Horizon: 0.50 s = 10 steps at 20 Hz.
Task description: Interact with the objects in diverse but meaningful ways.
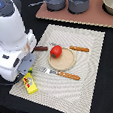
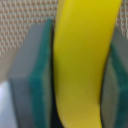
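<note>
In the wrist view a yellow banana [image 2: 82, 65] fills the gap between my gripper's grey fingers with green pads [image 2: 44, 85]. My gripper [image 2: 80, 80] is shut on it. In the exterior view the white arm covers part of the gripper [image 1: 27, 68] at the mat's left edge, and the banana is hidden there. A red round fruit [image 1: 56, 51] sits on the round tan plate [image 1: 65, 61]. A yellow box with red marks [image 1: 29, 83] lies just in front of the gripper. A brown sausage [image 1: 40, 48] lies beside the arm, left of the plate.
A woven placemat [image 1: 90, 79] lies under everything. A wooden-handled fork [image 1: 62, 73] lies in front of the plate and a knife [image 1: 78, 48] behind it. Two dark pots [image 1: 66, 1] stand on a brown board at the back.
</note>
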### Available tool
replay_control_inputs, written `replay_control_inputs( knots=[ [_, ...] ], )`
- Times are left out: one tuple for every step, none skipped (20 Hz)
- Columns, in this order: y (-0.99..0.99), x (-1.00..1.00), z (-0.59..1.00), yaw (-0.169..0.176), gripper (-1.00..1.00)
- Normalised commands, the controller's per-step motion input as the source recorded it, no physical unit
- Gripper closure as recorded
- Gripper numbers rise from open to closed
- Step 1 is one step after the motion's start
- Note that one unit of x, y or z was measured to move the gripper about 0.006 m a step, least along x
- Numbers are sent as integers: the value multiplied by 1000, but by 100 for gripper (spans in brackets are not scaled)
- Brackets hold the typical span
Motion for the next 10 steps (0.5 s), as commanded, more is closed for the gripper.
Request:
replay_control_inputs(
  knots=[
    [17, 0, 569, 11, -100],
    [31, 0, 537, 13, -100],
    [17, 0, 497, 17, -100],
    [54, 0, 509, 14, -100],
    [3, 0, 574, 7, -100],
    [3, 0, 637, 6, -100],
    [49, 0, 720, 19, -100],
    [57, 0, 783, 25, -100],
    [109, 0, 831, 23, -100],
    [117, 29, 857, 19, -100]
  ],
)
